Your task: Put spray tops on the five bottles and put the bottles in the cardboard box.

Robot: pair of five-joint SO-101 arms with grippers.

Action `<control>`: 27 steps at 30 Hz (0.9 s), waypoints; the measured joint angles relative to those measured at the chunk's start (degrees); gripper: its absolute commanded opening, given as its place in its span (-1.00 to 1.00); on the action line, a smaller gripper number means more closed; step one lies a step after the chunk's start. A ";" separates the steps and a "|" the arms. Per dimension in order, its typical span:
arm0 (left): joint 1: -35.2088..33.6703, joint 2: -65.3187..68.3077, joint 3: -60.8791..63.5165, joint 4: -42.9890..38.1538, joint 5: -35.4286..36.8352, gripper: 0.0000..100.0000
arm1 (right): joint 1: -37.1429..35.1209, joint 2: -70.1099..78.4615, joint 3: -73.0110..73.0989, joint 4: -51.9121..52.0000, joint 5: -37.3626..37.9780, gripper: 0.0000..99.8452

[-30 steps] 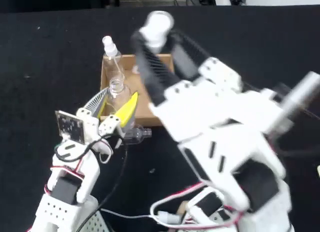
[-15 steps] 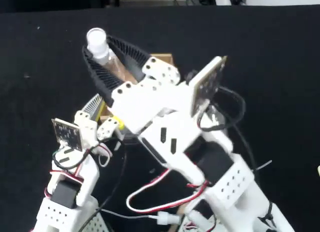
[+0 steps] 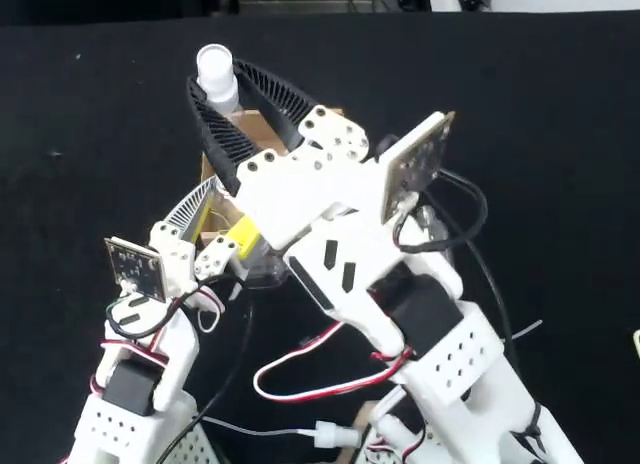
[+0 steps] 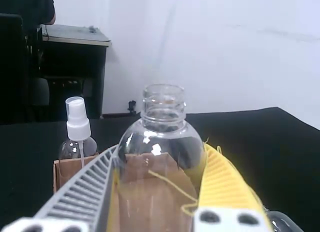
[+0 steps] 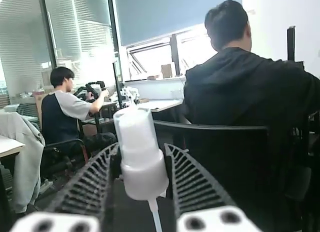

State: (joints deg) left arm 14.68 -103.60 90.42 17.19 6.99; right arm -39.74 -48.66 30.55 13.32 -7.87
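Note:
My left gripper (image 4: 161, 149) is shut on a clear uncapped bottle (image 4: 161, 142), held upright between its grey and yellow fingers just in front of the cardboard box (image 3: 262, 127). In the high view that gripper (image 3: 228, 214) sits at the lower left, partly under the right arm. My right gripper (image 3: 219, 81) is shut on a white spray top (image 3: 214, 64), raised above the box's far left corner. The spray top (image 5: 139, 152) stands between the black ribbed fingers with its tube hanging down. Inside the box (image 4: 65, 168) stands a bottle with a spray top (image 4: 77, 137).
Another clear bottle (image 3: 268, 271) lies on its side on the black table in front of the box. The right arm's white body (image 3: 350, 254) covers most of the box and the table's middle. Cables trail near the arm bases.
The right arm swung left with the spray top, from over the box's right side to its far left corner. The left arm held still with its bottle.

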 measured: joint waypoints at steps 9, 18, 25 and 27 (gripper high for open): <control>0.00 0.00 0.00 0.00 0.00 -0.93 | -1.76 0.00 -0.62 3.60 0.00 -0.97; 0.00 0.00 0.00 0.00 0.00 -0.93 | -4.22 -2.90 -0.62 5.36 0.00 -0.97; 0.00 0.00 0.00 0.00 0.00 -0.93 | -4.13 -3.87 -0.62 5.45 0.00 -0.97; 0.00 0.00 0.00 0.00 0.00 -0.93 | -4.31 -3.87 -0.62 5.45 0.00 -0.97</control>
State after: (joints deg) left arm 14.68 -103.60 90.42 17.19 6.99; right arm -44.04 -52.53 29.93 18.77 -7.87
